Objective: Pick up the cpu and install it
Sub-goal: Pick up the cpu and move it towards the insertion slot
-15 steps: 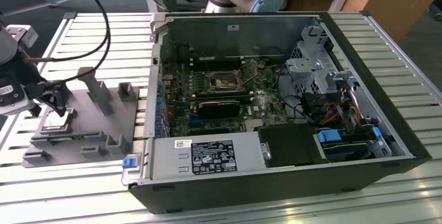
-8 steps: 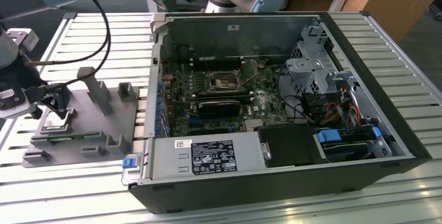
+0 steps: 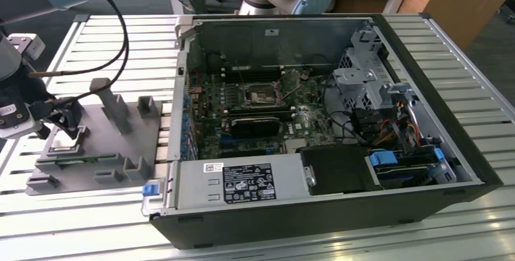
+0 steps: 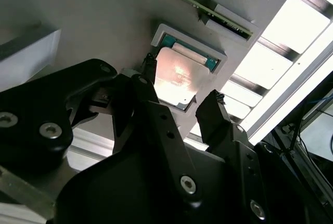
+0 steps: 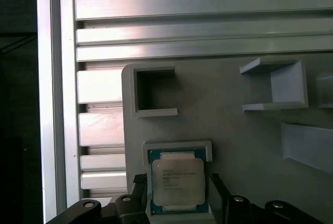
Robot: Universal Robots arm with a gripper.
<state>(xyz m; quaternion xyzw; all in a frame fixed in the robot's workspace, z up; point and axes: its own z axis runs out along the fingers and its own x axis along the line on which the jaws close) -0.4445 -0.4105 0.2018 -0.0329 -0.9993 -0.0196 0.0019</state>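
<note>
We're looking at the slatted aluminium worktop (image 3: 450,240), and taking up most of it is the open computer case (image 3: 322,219), side panel off, motherboard (image 3: 241,113) facing up. Just beside the case, at the exterior view's left, lies the grey fixture plate (image 3: 108,149) with its upright posts. The arm's gripper (image 3: 69,129) hangs low over the plate's outer end, away from the case. Both wrist views give the close look: black jaws spread wide, one fingertip (image 5: 139,181) on each side of a square pocket in the plate, with a sliver of grey plate showing between each tip and the chip. And there in that pocket sits the cpu (image 5: 177,180), flat, silvery top up, green edge peeking round it. The jaws straddle it and nothing is gripped.
</note>
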